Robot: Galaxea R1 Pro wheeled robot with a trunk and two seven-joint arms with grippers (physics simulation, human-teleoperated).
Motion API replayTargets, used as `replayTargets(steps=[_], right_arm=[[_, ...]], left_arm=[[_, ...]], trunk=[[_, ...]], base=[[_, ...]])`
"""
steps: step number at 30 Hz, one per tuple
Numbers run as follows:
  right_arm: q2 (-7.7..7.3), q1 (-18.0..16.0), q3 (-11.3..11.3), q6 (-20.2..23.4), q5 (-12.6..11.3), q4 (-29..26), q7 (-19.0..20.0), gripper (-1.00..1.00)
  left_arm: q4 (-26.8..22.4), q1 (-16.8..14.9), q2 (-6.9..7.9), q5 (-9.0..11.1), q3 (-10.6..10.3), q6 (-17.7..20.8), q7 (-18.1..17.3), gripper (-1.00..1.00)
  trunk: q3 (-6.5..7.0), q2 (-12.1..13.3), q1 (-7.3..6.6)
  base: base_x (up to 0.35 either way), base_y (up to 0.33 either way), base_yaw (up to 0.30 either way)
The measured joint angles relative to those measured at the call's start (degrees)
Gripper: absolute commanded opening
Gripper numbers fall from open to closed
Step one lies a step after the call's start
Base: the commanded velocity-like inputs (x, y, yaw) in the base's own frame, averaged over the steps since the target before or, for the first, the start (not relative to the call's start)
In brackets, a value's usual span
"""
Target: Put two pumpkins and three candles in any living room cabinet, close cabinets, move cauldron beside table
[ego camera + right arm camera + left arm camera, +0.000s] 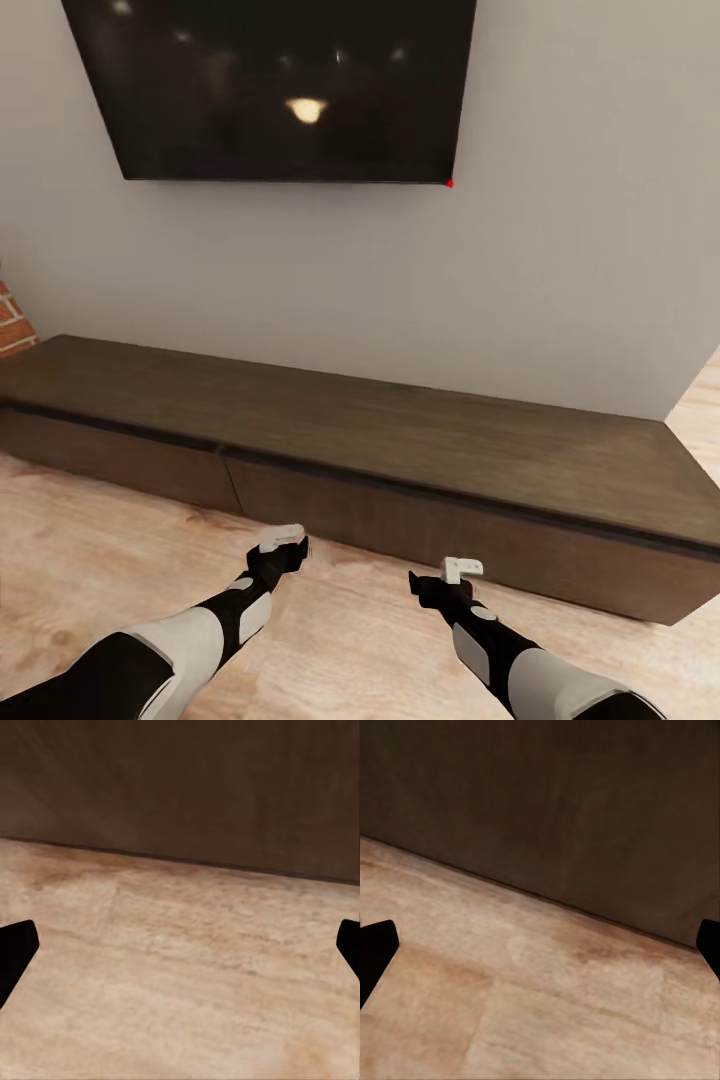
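Both claws, the left gripper (290, 548) and right gripper (440, 578), hang wide open and empty before the closed cabinet (400, 450), so approach a drawer front squarely.

Cabinet (400, 440): left end cut by frame edge; drawer fronts shut, interior hidden. Television (290, 90): top cropped. Brick wall (12, 322): sliver only at edge. Left gripper (540, 952), right gripper (180, 956): fingertips clipped at wrist-view borders.
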Motion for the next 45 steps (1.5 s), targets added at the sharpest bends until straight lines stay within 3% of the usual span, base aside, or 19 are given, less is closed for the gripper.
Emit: replayTargets(steps=[14, 24, 35, 45], right_arm=[[0.0, 0.0, 0.18, -0.02, 0.0, 0.0, 0.0, 1.0], [0.0, 0.0, 3.0, -0.01, -0.04, 0.0, -0.07, 1.0], [0.0, 0.01, 3.26, -0.02, 0.0, 0.0, 0.0, 1.0], [0.0, 0.4, 3.25, -0.06, 0.0, 0.03, 0.0, 1.0]], left_arm=[[0.0, 0.01, -0.05, 0.0, 0.0, 0.0, 0.0, 1.0], [0.0, 0.21, -0.09, 0.0, 0.0, 0.0, 0.0, 1.0], [0.0, 0.37, -0.09, 0.0, 0.0, 0.0, 0.0, 1.0], [-0.01, 0.45, -0.13, -0.03, 0.0, -0.02, 0.0, 1.0]], trunk=[[0.13, 0.0, 0.02], [0.53, 0.0, 0.02], [1.41, 0.0, 0.02], [2.28, 0.0, 0.02]], base=[[0.079, 0.323, 0.054], [0.001, 0.335, 0.234], [0.0, 0.331, 0.106], [0.0, 0.067, 0.075]])
